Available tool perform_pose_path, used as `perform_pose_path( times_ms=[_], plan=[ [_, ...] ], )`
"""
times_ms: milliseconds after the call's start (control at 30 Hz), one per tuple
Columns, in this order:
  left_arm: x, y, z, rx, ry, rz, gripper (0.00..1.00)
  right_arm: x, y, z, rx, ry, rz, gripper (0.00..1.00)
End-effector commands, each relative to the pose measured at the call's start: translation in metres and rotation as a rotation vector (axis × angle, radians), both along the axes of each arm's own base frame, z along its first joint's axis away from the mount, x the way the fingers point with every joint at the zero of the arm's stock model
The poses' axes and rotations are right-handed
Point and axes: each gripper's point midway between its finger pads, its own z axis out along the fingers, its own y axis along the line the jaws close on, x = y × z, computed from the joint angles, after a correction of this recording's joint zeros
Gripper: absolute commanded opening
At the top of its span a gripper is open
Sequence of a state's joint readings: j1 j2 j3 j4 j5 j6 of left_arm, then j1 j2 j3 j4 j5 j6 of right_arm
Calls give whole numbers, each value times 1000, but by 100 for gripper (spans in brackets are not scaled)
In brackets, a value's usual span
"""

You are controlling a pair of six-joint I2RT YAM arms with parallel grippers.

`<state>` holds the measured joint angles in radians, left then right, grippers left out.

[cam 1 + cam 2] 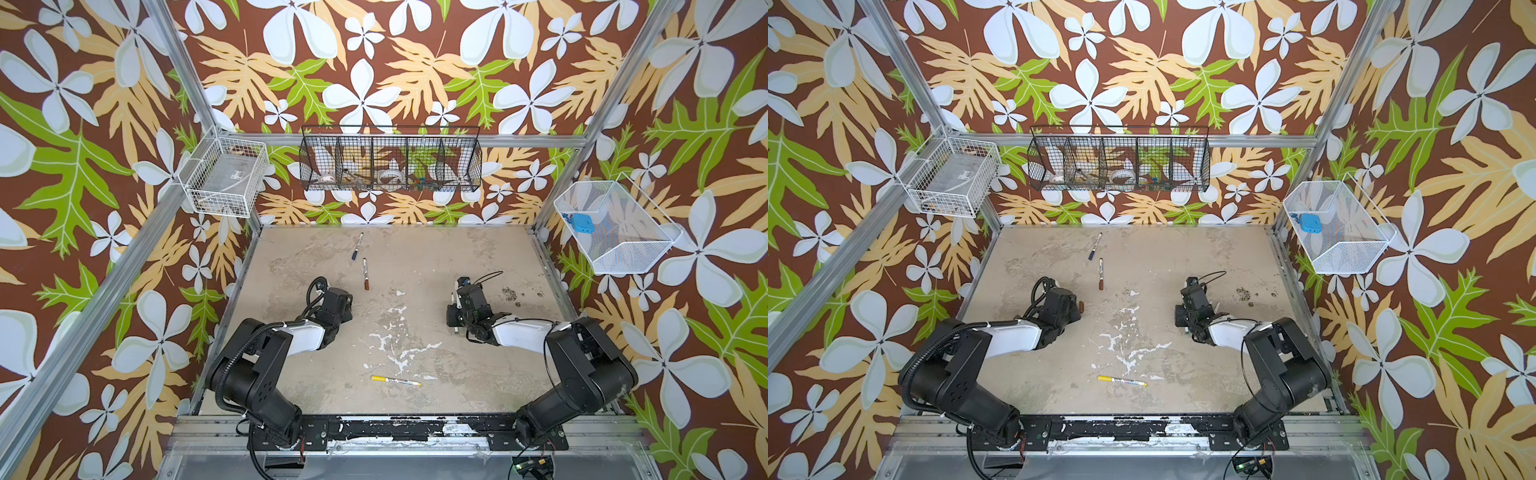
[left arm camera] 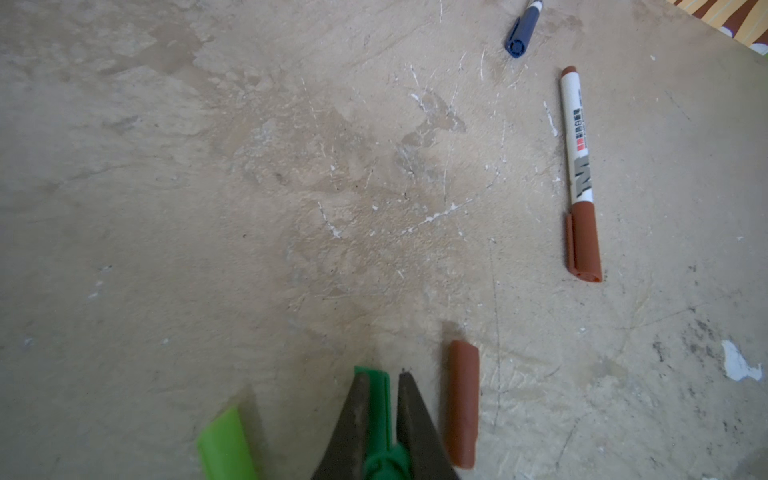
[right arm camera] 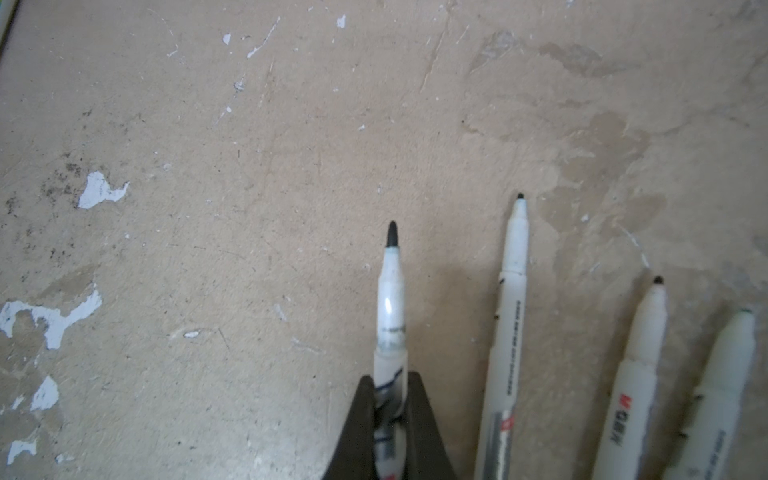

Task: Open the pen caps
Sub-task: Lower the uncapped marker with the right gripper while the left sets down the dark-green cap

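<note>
My left gripper (image 2: 384,376) is shut on a green pen cap (image 2: 380,411), low over the table at centre left. Two loose caps lie on either side of it, a light green cap (image 2: 226,444) and a brown cap (image 2: 461,403). Farther off lie a brown-capped marker (image 2: 579,174) and a blue-capped marker (image 2: 521,29). My right gripper (image 3: 390,380) is shut on an uncapped white marker barrel (image 3: 390,299) with a bare black tip. Three more uncapped markers (image 3: 509,332) lie beside it. A yellow-capped marker (image 1: 395,380) lies near the front edge.
A black wire basket (image 1: 390,160) hangs on the back wall. A white wire basket (image 1: 226,174) is at the back left and a white mesh bin (image 1: 615,226) at the right. The tabletop (image 1: 415,266) is worn beige with chipped white patches.
</note>
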<state>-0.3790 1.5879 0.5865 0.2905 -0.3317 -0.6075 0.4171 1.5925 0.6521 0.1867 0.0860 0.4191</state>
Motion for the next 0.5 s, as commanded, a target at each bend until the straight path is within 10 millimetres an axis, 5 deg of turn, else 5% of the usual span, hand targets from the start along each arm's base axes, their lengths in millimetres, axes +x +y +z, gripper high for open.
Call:
perform_pose_path(
  times_ms=[0,467],
  plan=[
    [0,0,-3,-4,16,2,1,-2,-5,-5,-25,21,-19,13],
    [0,7,-4,17,24,30,5,-2,-1,9,6,-22,6,30]
  ],
)
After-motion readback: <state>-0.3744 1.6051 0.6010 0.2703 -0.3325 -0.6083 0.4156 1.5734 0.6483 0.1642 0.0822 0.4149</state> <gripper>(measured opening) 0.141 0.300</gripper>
